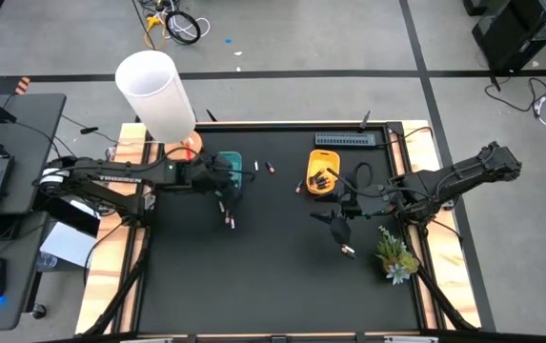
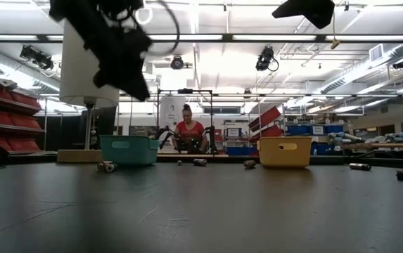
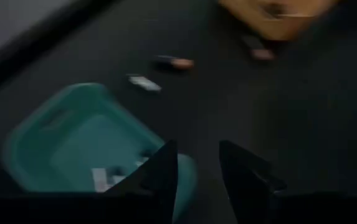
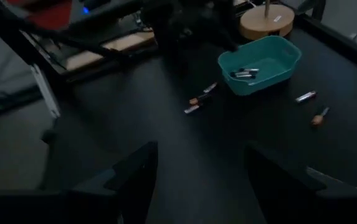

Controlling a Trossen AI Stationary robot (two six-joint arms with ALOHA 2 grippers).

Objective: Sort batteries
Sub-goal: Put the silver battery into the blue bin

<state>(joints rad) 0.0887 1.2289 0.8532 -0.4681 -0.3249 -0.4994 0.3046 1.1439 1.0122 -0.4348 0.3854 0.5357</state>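
Note:
A teal tray (image 1: 232, 171) with a few whitish batteries (image 4: 245, 73) in it stands on the black mat at the far left. A yellow tray (image 1: 322, 173) holding dark batteries stands to its right. Loose batteries lie between the trays (image 1: 264, 168), in front of the teal tray (image 1: 227, 218) and near the right arm (image 1: 346, 251). My left gripper (image 3: 197, 180) hangs open and empty above the teal tray's near edge (image 3: 181, 171). My right gripper (image 4: 200, 180) hovers open and empty over the mat in front of the yellow tray.
A white lamp (image 1: 155, 93) on a round wooden base stands at the mat's far left corner. A grey strip (image 1: 344, 140) lies along the far edge, and a small plant (image 1: 396, 255) sits at the right. The mat's near half is bare except at the right. A person sits beyond the table (image 2: 189, 133).

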